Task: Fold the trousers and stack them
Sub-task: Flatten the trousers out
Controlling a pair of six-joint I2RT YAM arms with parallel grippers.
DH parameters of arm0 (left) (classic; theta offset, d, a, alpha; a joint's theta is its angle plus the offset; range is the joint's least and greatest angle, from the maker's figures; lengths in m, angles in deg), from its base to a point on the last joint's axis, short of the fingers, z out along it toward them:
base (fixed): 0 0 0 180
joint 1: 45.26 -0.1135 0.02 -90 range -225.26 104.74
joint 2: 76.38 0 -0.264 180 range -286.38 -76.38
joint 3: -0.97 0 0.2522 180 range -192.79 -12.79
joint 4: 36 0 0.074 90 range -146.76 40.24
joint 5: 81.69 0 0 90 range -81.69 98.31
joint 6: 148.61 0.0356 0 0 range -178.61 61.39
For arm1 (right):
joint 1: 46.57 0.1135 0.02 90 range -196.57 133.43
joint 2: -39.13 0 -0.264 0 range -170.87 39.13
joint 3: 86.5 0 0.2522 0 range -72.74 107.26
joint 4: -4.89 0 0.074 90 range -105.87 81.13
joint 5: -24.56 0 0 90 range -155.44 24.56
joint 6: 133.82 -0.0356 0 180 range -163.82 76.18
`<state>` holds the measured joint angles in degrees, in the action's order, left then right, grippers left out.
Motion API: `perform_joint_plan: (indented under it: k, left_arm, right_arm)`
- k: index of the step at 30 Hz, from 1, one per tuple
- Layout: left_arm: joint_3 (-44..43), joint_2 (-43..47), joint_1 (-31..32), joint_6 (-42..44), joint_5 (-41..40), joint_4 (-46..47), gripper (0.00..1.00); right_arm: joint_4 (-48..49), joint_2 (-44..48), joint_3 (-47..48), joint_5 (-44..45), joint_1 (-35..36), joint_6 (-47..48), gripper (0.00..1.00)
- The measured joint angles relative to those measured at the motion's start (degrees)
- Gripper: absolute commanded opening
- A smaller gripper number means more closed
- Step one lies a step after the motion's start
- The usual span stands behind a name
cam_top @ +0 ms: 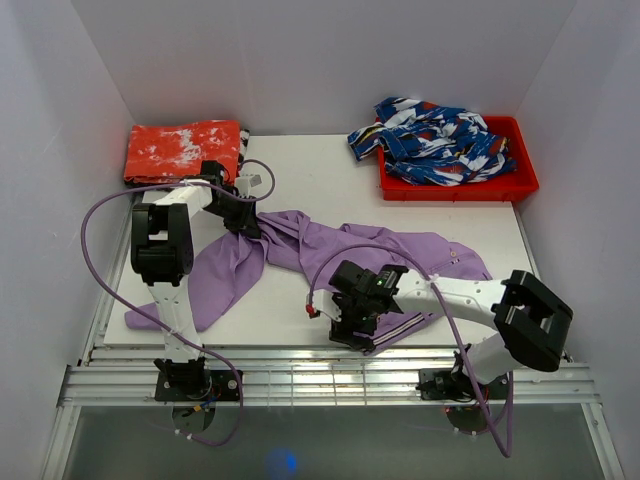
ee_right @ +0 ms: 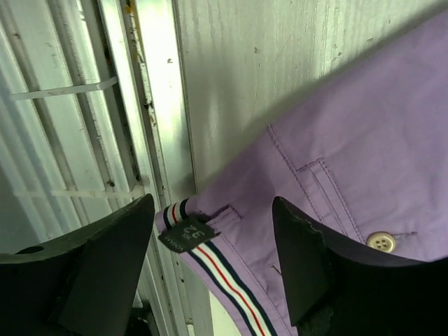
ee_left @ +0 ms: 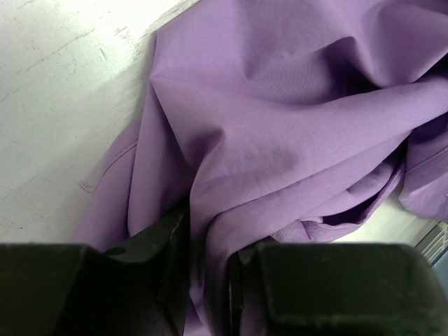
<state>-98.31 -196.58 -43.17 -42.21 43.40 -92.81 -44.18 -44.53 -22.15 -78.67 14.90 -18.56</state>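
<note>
I see trousers (cam_top: 400,250) sprawled from table (cam_top: 300,170) middle to near edge; left gripper (ee_left: 208,280) pinching a cloth fold, right gripper (ee_right: 213,255) jaws wide over waistband (ee_right: 234,290) at near edge

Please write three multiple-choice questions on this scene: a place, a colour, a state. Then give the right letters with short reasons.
1. Where does the blue-white-red patterned garment lie?
A. in the red bin
B. on the floor
C. over an arm

2. What colour is the folded cloth at the far left corner?
A. green
B. black
C. red-orange with white blotches

3. How does the right gripper stand?
A. shut tight
B. open, astride the trousers' waistband
C. out of view

Answers: 1 A, it is heaped inside the bin's walls; 2 C, the top view shows it; 3 B, its fingers stand wide apart either side of the striped trim.
</note>
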Motion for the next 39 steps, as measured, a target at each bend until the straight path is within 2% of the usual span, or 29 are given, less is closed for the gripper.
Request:
perform_joint_plan:
  k: [4,7,8,9,10,15,18,22,26,29,32,34,39]
  left_arm:
    - [0.50,0.31,-0.04,0.00,0.00,0.46,0.34]
    - [0.79,0.50,-0.07,0.00,0.00,0.81,0.34]
    - [0.87,0.55,-0.04,0.02,-0.02,0.87,0.33]
    - [0.98,0.59,-0.07,0.02,0.00,1.01,0.33]
    - [1.09,0.66,-0.07,0.00,0.02,1.11,0.33]
    - [1.57,0.96,-0.11,0.66,0.20,1.53,0.30]
    - [2.78,1.79,-0.15,2.82,0.81,2.10,0.27]
    - [7.63,5.66,-0.22,8.74,1.11,0.96,0.23]
    - [12.52,10.19,-0.26,16.09,1.07,-1.75,0.20]
    - [15.26,13.51,-0.13,21.44,0.90,-3.52,0.19]
    - [17.51,18.05,-0.09,26.51,1.03,-4.83,0.18]
    - [18.95,21.46,-0.02,29.31,1.29,-5.20,0.14]
    - [22.49,29.49,0.15,34.25,1.44,-3.41,0.07]
  right_arm:
    - [3.06,-2.51,-1.79,3.67,1.57,-2.62,0.67]
    - [5.33,-3.06,-3.26,6.54,1.66,-3.39,0.43]
    - [6.01,-2.99,-3.50,7.52,1.66,-3.39,0.22]
    - [6.51,-2.91,-3.61,8.02,1.66,-3.02,0.11]
    - [6.86,-2.82,-3.69,8.55,1.64,-3.04,0.08]
    - [5.49,1.84,-4.17,8.55,1.29,-0.87,0.08]
    - [0.94,6.95,-1.38,2.78,-2.14,2.05,0.08]
    - [-3.39,15.04,6.62,-4.50,-11.26,7.23,0.08]
    - [-8.24,17.81,20.92,-10.80,-19.04,11.50,0.08]
    - [-8.17,18.21,25.68,-13.97,-30.40,14.67,0.08]
    - [-8.83,15.08,27.91,-16.74,-45.62,17.55,0.08]
    - [-9.75,8.68,32.35,-18.40,-55.45,18.86,0.08]
    - [-10.69,-7.58,45.42,-20.81,-67.69,21.05,0.08]
